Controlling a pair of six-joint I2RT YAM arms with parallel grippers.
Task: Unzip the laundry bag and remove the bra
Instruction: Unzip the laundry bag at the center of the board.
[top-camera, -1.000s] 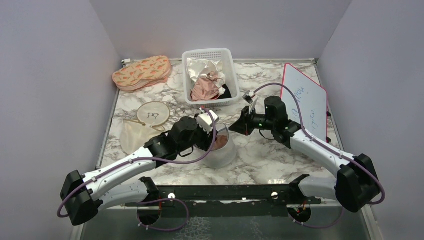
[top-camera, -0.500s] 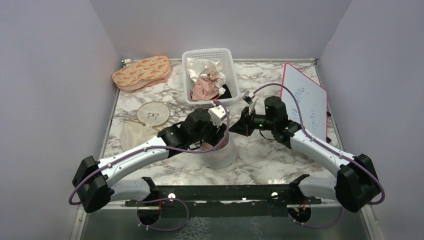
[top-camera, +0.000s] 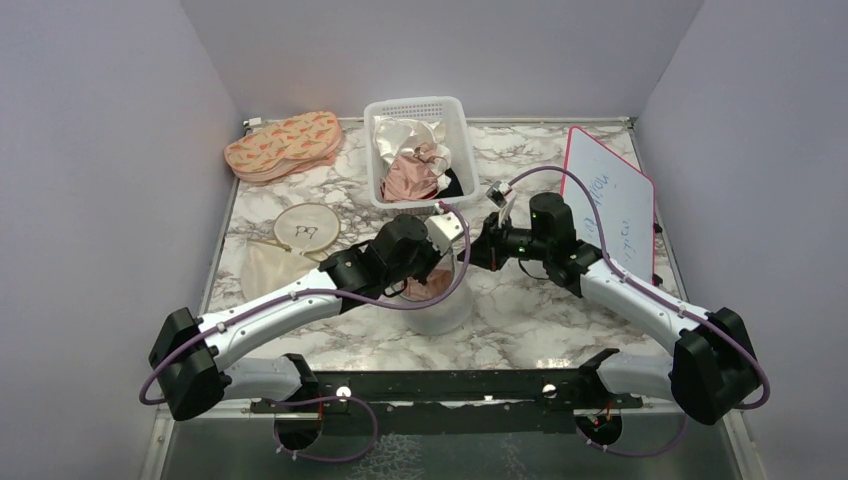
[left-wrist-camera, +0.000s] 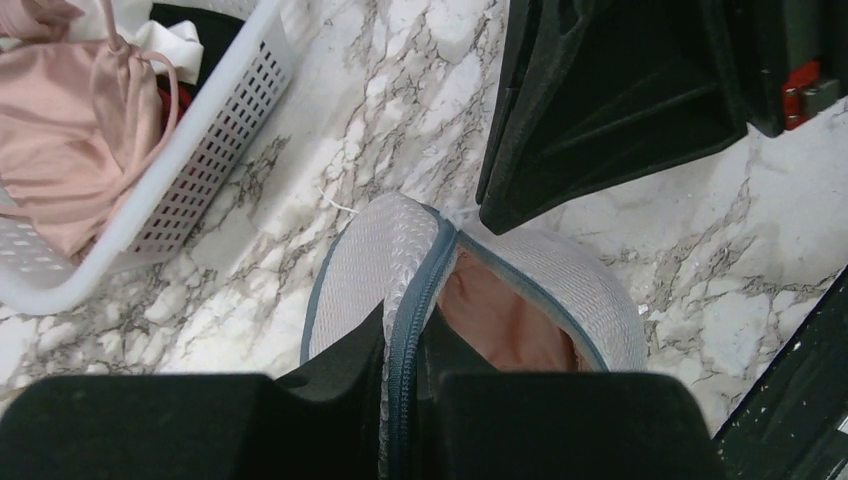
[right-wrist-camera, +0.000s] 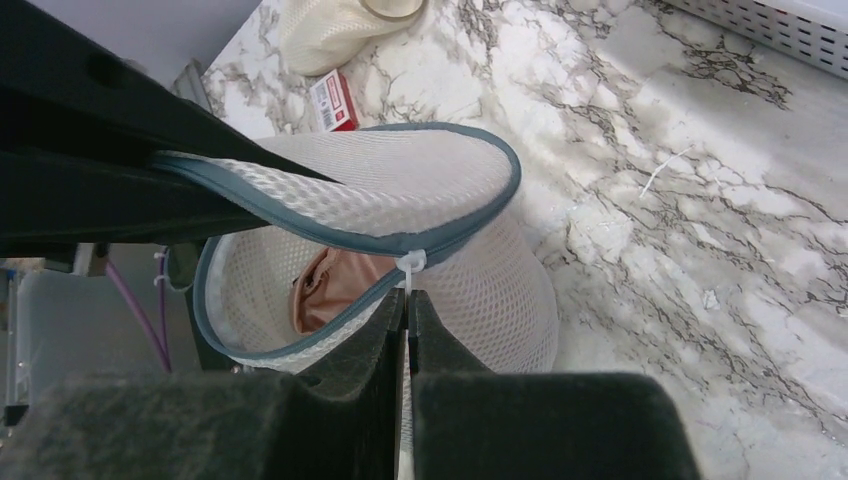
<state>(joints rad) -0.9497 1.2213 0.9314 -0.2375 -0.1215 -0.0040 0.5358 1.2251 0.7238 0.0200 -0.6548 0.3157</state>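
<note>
The laundry bag (top-camera: 442, 304) stands mid-table, a white mesh drum with a blue-grey zip rim, partly unzipped. My left gripper (top-camera: 432, 266) is shut on the zip rim (left-wrist-camera: 432, 275) at the lid's edge. My right gripper (top-camera: 472, 254) is shut on the white zip pull (right-wrist-camera: 409, 264), close beside the left one. Through the gap between lid and wall the dusty-pink bra (right-wrist-camera: 335, 285) shows inside the bag (right-wrist-camera: 470, 290). In the left wrist view the bra (left-wrist-camera: 500, 322) lies just right of my left gripper (left-wrist-camera: 410, 345). The right gripper (right-wrist-camera: 407, 302) sits at the rim's far side.
A white slotted basket (top-camera: 372, 165) with satin cloths stands just behind the bag. A red-framed whiteboard (top-camera: 612, 200) leans at the right. A flat cream pouch (top-camera: 268, 272), a round hoop (top-camera: 306, 228) and patterned peach pads (top-camera: 285, 145) lie at the left.
My left arm swung right and forward over the bag, and its jaws closed on the zip rim. The right arm held its place, still shut on the pull.
</note>
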